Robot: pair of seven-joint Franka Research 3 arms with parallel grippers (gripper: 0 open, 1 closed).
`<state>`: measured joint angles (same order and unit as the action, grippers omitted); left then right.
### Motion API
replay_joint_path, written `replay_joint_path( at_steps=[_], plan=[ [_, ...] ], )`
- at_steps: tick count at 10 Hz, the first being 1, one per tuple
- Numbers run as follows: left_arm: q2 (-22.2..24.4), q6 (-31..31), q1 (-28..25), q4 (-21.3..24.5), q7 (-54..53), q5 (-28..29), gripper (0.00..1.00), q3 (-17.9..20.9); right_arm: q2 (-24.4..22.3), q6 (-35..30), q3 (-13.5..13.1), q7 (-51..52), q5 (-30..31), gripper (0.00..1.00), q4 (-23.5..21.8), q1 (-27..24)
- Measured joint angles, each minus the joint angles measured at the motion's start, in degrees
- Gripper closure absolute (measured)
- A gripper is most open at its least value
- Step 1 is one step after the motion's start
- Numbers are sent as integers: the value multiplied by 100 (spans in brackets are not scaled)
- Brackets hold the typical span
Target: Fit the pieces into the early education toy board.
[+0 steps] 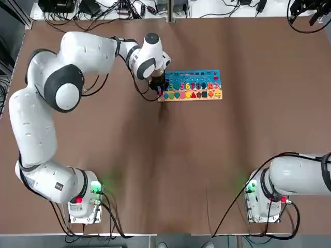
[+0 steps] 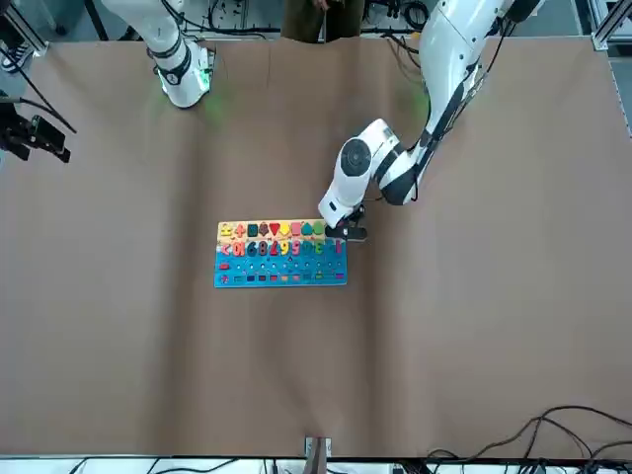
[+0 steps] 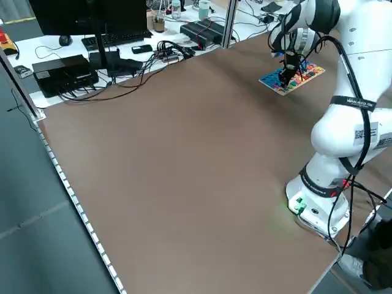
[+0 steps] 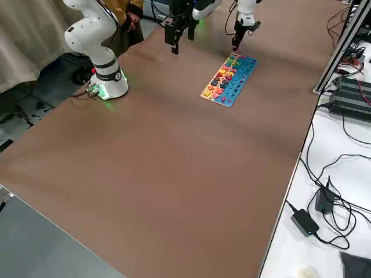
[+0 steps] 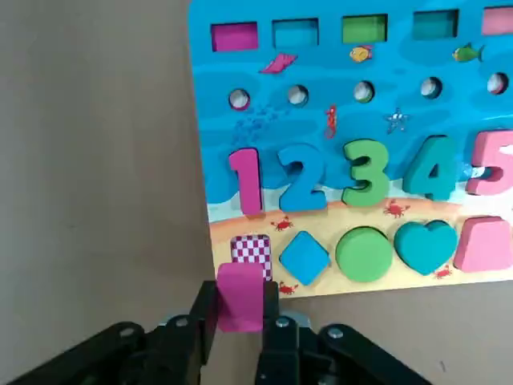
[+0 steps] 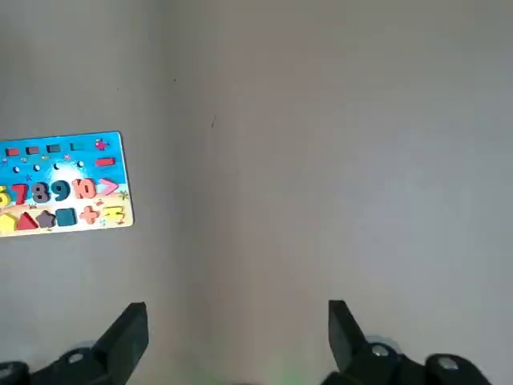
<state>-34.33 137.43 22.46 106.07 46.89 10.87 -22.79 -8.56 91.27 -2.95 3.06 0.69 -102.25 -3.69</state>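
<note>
- Left gripper (image 5: pixel 240 317) has its jaws clamped on a pink block (image 5: pixel 240 295): light, rigid, smooth, best pinched by flat sides.
- It hangs beside the board (image 5: pixel 353 160), near the checkered slot (image 5: pixel 252 249).
- Right gripper (image 6: pixel 236 337) is parked, jaws wide apart.

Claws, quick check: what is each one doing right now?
Left claw: shut on a pink piece at the end of the toy board, by its checkered slot.
Right claw: open, empty, away from the board.

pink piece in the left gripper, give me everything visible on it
The pink piece is a small flat magenta rectangle, plain-faced, looks like painted wood. The left gripper holds it upright between its fingers, which pinch its two sides. It hangs just off the board edge, next to the empty checkered slot under the pink 1. Not seated yet.
</note>
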Motion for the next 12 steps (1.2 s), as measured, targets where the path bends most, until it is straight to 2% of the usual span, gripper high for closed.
replay_joint_path(
  at_steps=[7, 12],
  plan=[
    [-109, 104, 2, 2, 4, 0, 74, 0, 102, -47, -21, 0, 3, 1, 297, -24],
    [-236, 190, -2, -41, 17, 0, 74, 10, 198, -138, -3, 0, 3, 1, 329, -23]
  ],
)
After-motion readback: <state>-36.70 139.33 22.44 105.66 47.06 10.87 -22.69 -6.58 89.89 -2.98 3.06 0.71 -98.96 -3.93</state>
